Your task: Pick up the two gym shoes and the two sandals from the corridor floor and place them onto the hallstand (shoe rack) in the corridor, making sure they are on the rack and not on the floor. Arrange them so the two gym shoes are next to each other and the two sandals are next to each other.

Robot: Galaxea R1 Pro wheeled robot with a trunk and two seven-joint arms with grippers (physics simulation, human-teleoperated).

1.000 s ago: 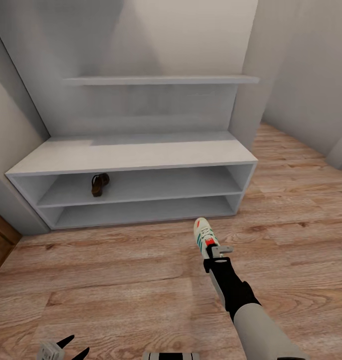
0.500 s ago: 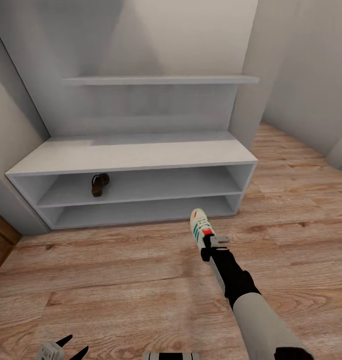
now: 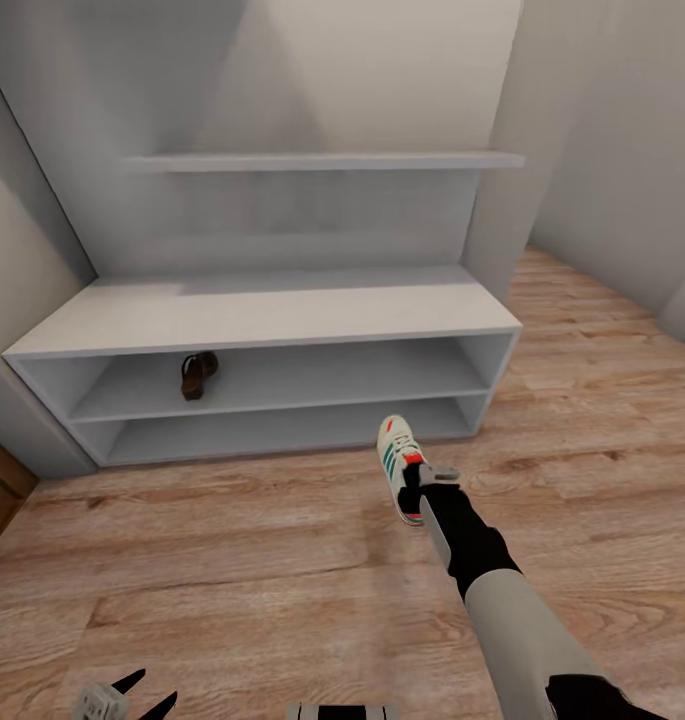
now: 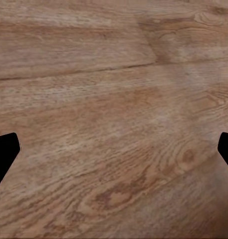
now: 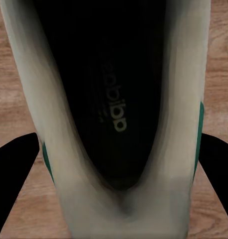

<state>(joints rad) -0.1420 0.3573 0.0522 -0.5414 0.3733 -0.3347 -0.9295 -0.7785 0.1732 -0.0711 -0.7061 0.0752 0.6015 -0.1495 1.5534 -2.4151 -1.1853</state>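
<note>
Head view: carry step, one gym shoe (image 3: 399,466) held up by right gripper (image 3: 422,487) above corridor floor (image 3: 232,560), toe toward hallstand (image 3: 262,310), just near of its lower shelves and toward their right end. Jaws clamped on the shoe's heel end, shoe poking forward from the fingers, only slightly left. One sandal (image 3: 196,374) already on the middle shelf, left part; second sandal and second gym shoe unseen here. Next, likely: reach farther and lay the sneaker on a shelf or the bench top, well clear of the sandal, room beside it for its mate, room beside the sandal too. Left gripper (image 3: 132,697) low at near-left edge, fingers apart, nothing between.

Left wrist view: bare wood planks, dark fingertips (image 4: 4,154) spread wide at both sides, empty.

Right wrist view: looking into the sneaker's (image 5: 114,119) dark opening, cream sides with green stripe between the two fingers (image 5: 14,169), pads pressing both flanks; wood floor beyond.
</note>
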